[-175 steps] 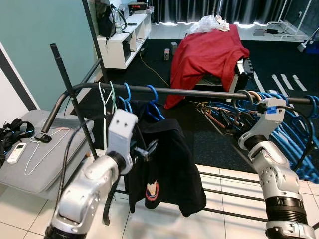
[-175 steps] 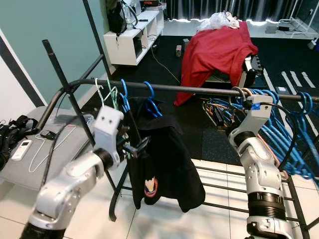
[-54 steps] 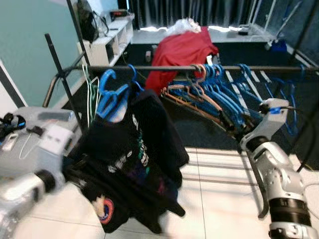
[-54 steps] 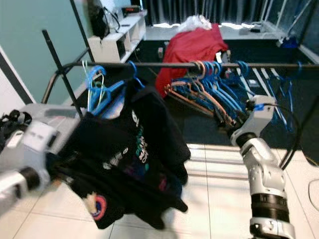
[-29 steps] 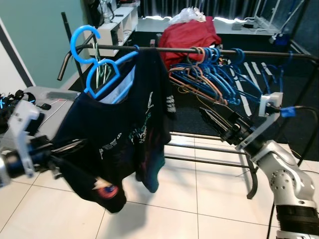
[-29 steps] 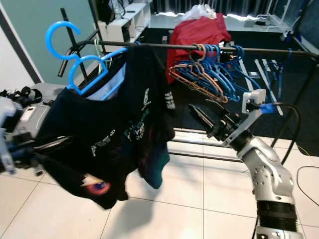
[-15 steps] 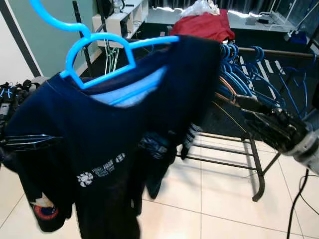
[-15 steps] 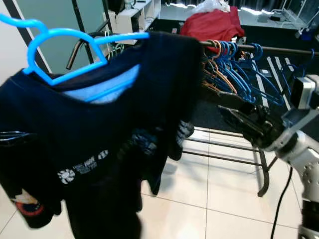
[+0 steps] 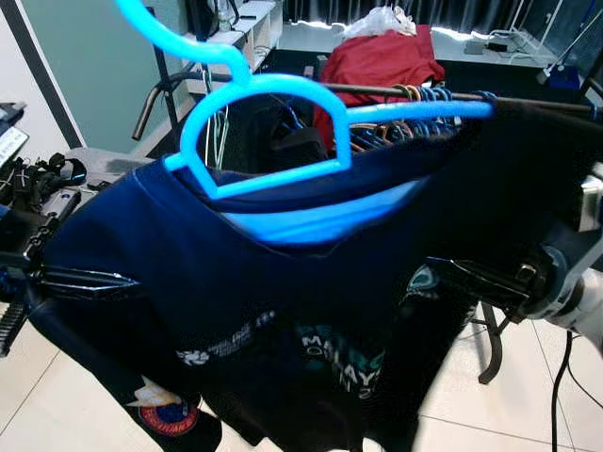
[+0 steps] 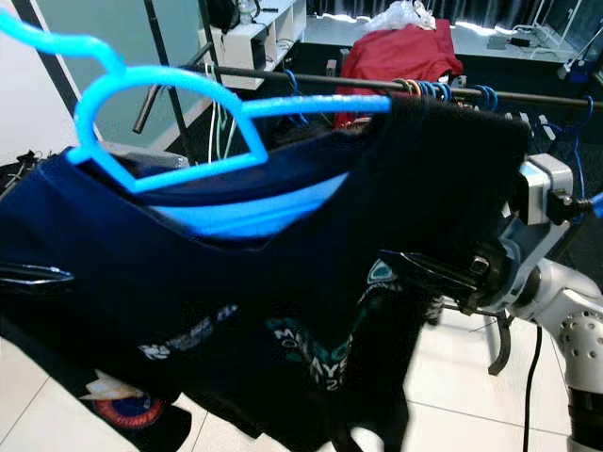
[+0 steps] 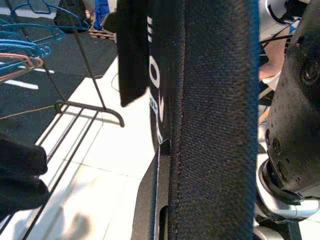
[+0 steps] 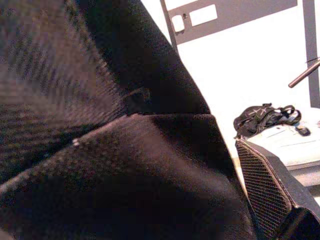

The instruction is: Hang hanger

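Closest to the head camera hangs a dark navy printed T-shirt (image 9: 283,311), spread wide across the foreground on a bright blue plastic hanger (image 9: 264,141) whose hook curls up toward the top edge. The hanger is held up in front of the robot, near the rail but not hooked over it.

The left pincer (image 9: 80,280) comes in from the left at the shirt's sleeve edge; its black fingers (image 11: 150,200) lie closed against the fabric, gripping the cloth, as the left wrist view shows a dark seam pressed along one finger. The right pincer (image 9: 471,279) reaches in from the right and sits against the shirt's other side; whether its fingers clamp the fabric I cannot tell, since the right wrist view is mostly dark cloth.

Behind the shirt runs a black metal clothes rail (image 10: 311,83), carrying a bunch of empty blue and orange hangers (image 9: 429,94) on its right part. To the left stands a grey padded bench (image 9: 94,165) with black straps (image 9: 38,174) on it. White floor tiles (image 10: 443,395) lie below. Farther back, a red cloth (image 9: 377,56) drapes over some furniture, and a white shelf unit (image 10: 250,42) stands by the teal wall (image 9: 85,66).
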Robot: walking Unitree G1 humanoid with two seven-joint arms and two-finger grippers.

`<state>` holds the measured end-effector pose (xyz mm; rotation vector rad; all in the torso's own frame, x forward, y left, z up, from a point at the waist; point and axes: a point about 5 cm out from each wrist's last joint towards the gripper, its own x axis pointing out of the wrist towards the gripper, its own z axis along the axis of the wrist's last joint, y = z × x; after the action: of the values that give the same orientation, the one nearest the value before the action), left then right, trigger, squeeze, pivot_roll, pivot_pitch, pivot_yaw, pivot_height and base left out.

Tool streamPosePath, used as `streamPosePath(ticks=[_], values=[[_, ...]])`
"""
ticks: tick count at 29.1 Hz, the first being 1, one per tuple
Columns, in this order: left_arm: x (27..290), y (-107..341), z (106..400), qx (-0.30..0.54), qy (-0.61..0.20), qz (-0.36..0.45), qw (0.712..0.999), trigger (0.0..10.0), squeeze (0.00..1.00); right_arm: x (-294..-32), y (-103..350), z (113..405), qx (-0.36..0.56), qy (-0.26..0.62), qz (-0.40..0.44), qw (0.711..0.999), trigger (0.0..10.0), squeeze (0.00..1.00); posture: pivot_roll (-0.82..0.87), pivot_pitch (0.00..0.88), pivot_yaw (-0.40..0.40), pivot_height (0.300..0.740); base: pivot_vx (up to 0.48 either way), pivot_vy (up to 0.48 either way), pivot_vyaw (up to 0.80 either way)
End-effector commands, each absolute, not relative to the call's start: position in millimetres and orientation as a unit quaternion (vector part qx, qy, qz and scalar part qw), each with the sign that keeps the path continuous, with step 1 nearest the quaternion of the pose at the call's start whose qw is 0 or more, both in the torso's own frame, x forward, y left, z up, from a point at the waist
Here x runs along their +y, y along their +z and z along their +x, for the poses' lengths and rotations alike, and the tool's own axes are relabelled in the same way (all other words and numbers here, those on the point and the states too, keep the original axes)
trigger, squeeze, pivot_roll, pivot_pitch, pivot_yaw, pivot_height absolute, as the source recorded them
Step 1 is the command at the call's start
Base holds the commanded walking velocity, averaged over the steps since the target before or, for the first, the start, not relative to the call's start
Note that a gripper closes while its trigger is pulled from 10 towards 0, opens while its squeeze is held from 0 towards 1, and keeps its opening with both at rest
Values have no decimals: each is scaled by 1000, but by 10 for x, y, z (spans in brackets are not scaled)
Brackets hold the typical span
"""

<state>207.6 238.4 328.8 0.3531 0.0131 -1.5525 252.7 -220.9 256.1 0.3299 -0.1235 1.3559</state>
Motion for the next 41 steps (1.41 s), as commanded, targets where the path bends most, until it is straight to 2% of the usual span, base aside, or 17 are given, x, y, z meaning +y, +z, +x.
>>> streamPosePath(ticks=[1,3,4,6,7,18,20,21,24,26,30,31,32,34,38,40,41], values=[[2389,3319,2067,15,-700,165,695,10000,0,-2207,2630,2500,-63,633,147,758,10000,0,-68,40,14,735,0,0,0],[2389,3319,2067,15,-700,165,695,10000,0,-2207,2630,2500,-63,633,147,758,10000,0,-68,40,14,735,0,0,0],[2395,3320,2071,16,-698,165,696,10000,0,-2214,2639,2485,-62,637,152,754,2863,0,-68,40,12,735,0,0,0],[2395,3320,2071,16,-698,165,696,10000,0,-2214,2639,2485,-62,637,152,754,2863,0,-68,40,12,735,0,0,0],[2395,3321,2079,17,-698,164,697,10000,0,-2219,2640,2471,-58,641,156,749,0,0,-71,42,12,735,0,0,0],[2488,3296,2148,21,-681,161,714,10000,0,-2263,2685,2458,-62,644,159,745,0,0,-72,39,9,735,0,0,0],[2645,3261,2204,26,-655,150,741,10000,0,-2324,2725,2469,-75,633,156,754,0,0,-72,38,9,735,0,0,0],[2645,3261,2204,26,-655,150,741,10000,0,-2324,2725,2469,-75,633,156,754,0,0,-72,38,9,735,0,0,0],[2866,3189,2266,26,-610,132,781,10000,0,-2430,2824,2491,-109,606,155,773,0,0,-70,37,13,735,0,0,0],[2866,3189,2266,26,-610,132,781,10000,0,-2430,2824,2491,-109,606,155,773,0,0,-70,37,13,735,0,0,0],[3027,3122,2269,25,-583,108,805,10000,0,-2591,2986,2518,-175,566,169,788,0,0,-71,40,14,735,0,0,0],[3098,3077,2247,28,-572,99,814,10000,0,-2748,3138,2536,-240,525,189,795,0,0,-70,43,10,735,0,0,0],[3098,3077,2247,28,-572,99,814,10000,0,-2748,3138,2536,-240,525,189,795,0,0,-70,43,10,735,0,0,0],[3062,3105,2188,-2,-581,78,810,10000,0,-2985,3300,2552,-304,460,214,806,0,0,-74,49,8,735,0,0,0],[2994,3144,2180,-32,-589,68,804,10000,0,-2955,3228,2597,-280,456,213,818,0,0,-76,50,9,735,0,0,0],[2813,3233,2219,-115,-593,41,796,10000,0,-2546,2797,2754,-153,479,187,844,0,0,-77,52,7,735,0,0,0],[2813,3233,2219,-115,-593,41,796,10000,0,-2546,2797,2754,-153,479,187,844,0,0,-77,52,7,735,0,0,0]])
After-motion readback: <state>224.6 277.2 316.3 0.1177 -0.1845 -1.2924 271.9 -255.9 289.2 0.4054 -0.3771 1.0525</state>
